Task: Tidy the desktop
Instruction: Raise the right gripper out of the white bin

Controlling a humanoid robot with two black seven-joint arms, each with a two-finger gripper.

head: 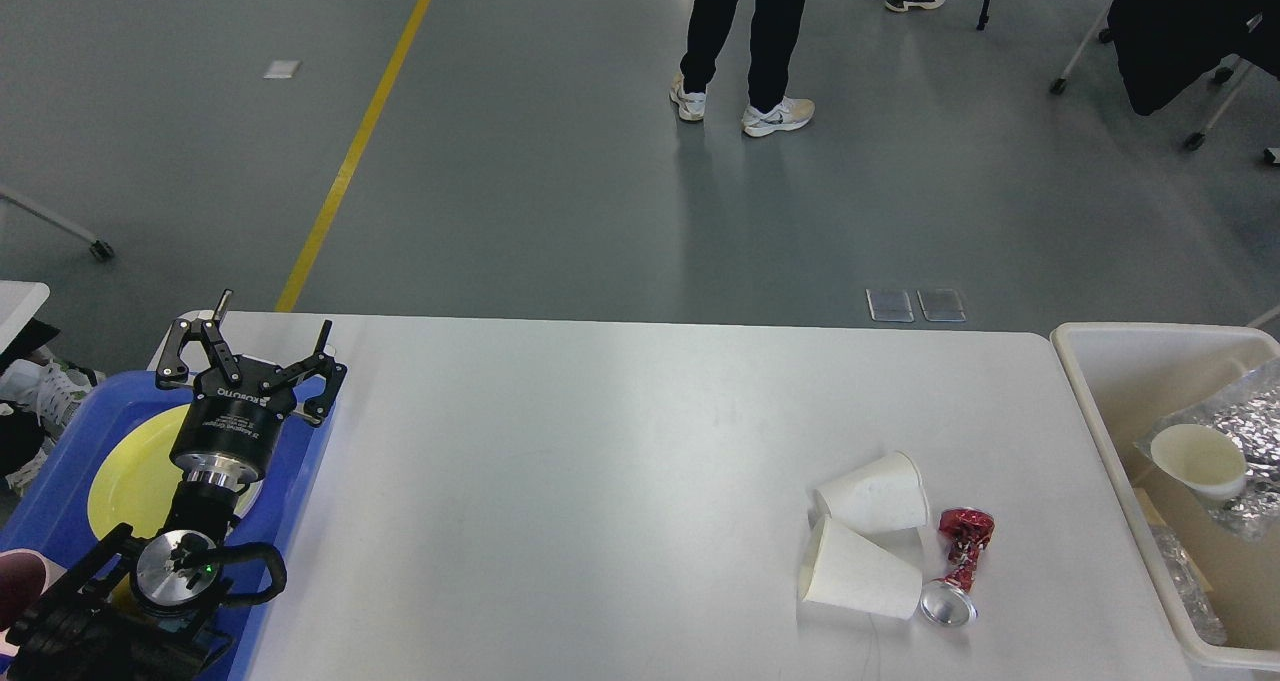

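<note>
bin [1085, 401] cut off at right edge, tray [60, 461] partly under left arm

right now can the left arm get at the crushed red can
Probably not without a long reach: the left end effector is open above the blue tray, and the can lies far across the desktop, though nothing blocks the way.

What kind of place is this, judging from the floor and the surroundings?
Probably an indoor lab or workshop hall: a grey floor with a painted yellow line, wheeled chairs at the far right, and people standing beyond the white desktop.
</note>
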